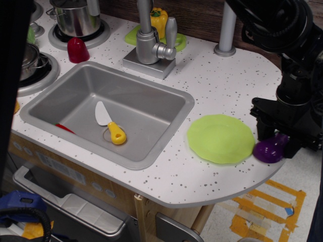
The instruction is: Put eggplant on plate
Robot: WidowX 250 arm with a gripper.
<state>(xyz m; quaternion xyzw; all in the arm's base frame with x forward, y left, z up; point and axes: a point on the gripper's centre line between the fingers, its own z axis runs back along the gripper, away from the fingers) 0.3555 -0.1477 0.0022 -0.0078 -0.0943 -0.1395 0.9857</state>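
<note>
The purple eggplant lies tipped over on the counter near its right edge. Its rounded end touches the right rim of the lime-green plate, and its cap end points up and right, hidden behind the fingers. My black gripper comes down from above. One finger is on the eggplant's left and the other on its right, closed on its upper part. The plate lies flat on the counter with nothing on it.
A grey sink holds a yellow-handled knife. The faucet stands behind it, with a yellow pepper on a smaller green plate. A red cup and a pot are at the back left. The counter edge is just right of the eggplant.
</note>
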